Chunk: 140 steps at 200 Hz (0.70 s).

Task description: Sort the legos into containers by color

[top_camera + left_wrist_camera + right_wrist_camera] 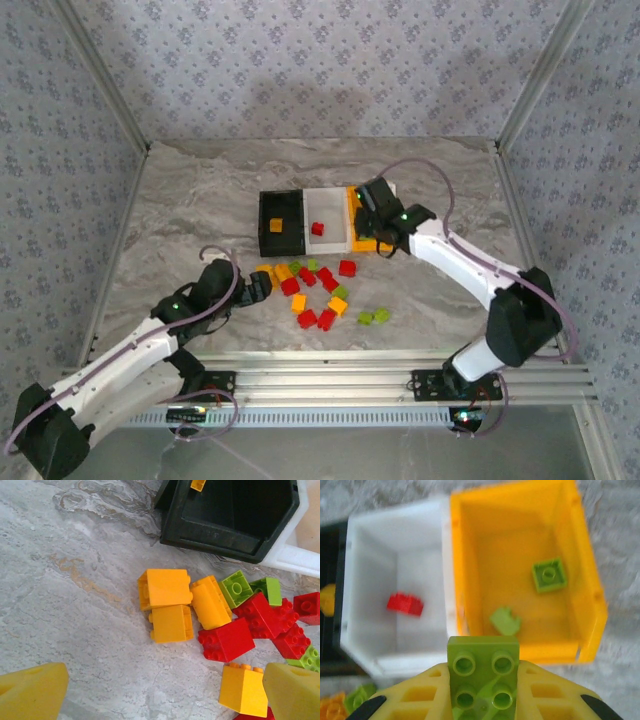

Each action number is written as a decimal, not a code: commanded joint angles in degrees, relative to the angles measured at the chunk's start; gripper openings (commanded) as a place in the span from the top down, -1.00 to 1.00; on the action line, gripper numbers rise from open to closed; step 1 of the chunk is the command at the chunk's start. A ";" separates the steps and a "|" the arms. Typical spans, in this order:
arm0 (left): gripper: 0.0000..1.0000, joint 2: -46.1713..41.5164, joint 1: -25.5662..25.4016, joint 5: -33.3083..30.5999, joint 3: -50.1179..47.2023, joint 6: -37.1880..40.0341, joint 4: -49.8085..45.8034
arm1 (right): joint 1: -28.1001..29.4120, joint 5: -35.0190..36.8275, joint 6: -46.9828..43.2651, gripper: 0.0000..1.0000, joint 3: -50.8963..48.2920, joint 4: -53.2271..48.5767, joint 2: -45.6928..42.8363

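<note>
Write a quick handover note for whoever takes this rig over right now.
Left end effector: open, empty, at the loose pile.
Right end effector: shut on a green brick above the orange bin.
Done: two green bricks in it, one red brick in the white bin, one orange brick in the black bin.
Left: release the held brick, then sort the pile.

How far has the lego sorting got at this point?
Done: one orange-yellow brick in the black bin, one red brick in the white bin, two green bricks in the orange bin. In hand: the right gripper holds a third green brick over the orange bin; the left gripper hangs open above the pile. Left: most bricks, all three colors, loose on the table.
</note>
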 commanded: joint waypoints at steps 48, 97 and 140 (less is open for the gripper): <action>-0.99 -4.09 1.12 -0.49 -0.22 -0.50 -3.75 | -5.18 4.79 -3.42 0.35 15.21 -2.24 20.69; -1.00 -5.56 1.47 -0.36 -0.48 -0.48 -4.37 | -5.09 3.74 -1.88 -0.21 15.21 -1.97 19.20; -0.99 -5.60 1.83 -0.61 -0.29 -0.22 -4.41 | -1.28 2.36 1.31 -0.37 4.07 -2.98 7.50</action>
